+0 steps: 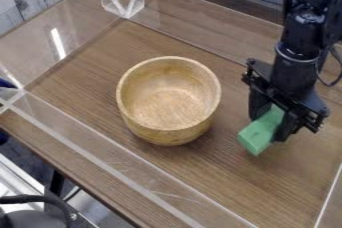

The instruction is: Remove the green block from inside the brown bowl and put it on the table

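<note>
From my remote feed I can read no text, labels, brands, numbers or signs on anything in view.

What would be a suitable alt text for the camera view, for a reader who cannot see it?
A black robot gripper holds a green block above or at a brown wood-grain table, beside a round light-brown bowl with nothing inside. Low clear walls edge the table.
</note>
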Controlling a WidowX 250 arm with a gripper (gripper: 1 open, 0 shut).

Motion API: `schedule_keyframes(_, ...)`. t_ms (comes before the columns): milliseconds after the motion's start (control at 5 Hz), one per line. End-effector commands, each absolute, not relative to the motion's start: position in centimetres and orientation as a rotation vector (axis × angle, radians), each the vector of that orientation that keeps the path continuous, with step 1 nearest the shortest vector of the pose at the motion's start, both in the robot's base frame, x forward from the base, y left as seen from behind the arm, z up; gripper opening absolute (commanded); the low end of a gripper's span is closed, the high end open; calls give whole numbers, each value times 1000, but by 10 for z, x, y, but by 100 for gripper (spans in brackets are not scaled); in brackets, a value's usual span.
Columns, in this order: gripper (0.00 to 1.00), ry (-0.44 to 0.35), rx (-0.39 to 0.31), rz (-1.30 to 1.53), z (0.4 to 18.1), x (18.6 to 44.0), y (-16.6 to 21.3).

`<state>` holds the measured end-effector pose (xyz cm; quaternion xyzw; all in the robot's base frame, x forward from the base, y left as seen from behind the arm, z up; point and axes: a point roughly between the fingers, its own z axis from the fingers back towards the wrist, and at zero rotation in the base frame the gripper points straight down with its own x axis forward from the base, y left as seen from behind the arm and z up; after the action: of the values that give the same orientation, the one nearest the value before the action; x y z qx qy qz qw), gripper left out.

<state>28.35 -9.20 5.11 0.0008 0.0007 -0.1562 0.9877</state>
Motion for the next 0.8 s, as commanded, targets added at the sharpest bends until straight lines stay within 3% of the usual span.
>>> schedule_keyframes(0,0,-93,11,-323,65,296,-97)
schedule_keyframes(200,0,-109,29,-324,57,297,-98)
schedule_keyframes(600,0,-93,-14,-288,49,298,-98)
